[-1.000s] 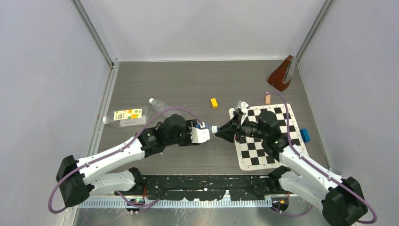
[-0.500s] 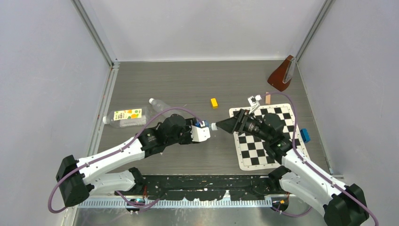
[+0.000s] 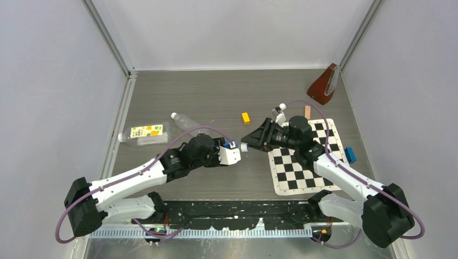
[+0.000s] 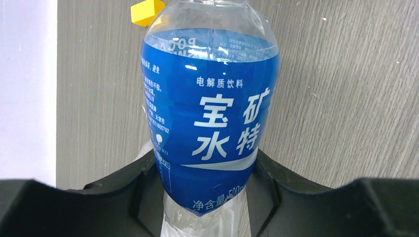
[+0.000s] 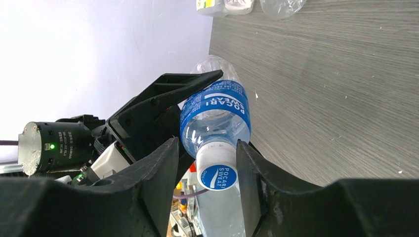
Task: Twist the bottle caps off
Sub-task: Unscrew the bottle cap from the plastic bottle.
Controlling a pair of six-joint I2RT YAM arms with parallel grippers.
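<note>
Blue bottle (image 4: pixel 210 113): your left gripper (image 3: pixel 229 152) holds it clamped round the lower body. It is lifted off the table (image 3: pixel 216 97), over the middle and a little toward the near edge.
Long axis: the bottle lies sideways, roughly along the near edge, with its base toward the left edge and its neck toward the right edge.
Cap (image 5: pixel 217 170): white with a blue top, it points straight at your right arm and faces the right wrist view almost head-on.
Right gripper (image 5: pixel 207 148): it is narrow, one finger on each side of the cap. One finger looks to be touching the cap's side, while the other shows a sliver of gap. It is not actually biting yet.
Line-up: the cap and the gripper look close to in line, so I judge the twist is a wrist roll about the bottle's own length.
Nearer arm: the right arm is already at the cap. The left arm only has to hold against the turn.
Risk: with a lopsided squeeze the cap may slip, or the bottle may spin in your left grip.
Other bottles (image 3: pixel 146 134): two lie near the left edge, well apart from both grippers.
</note>
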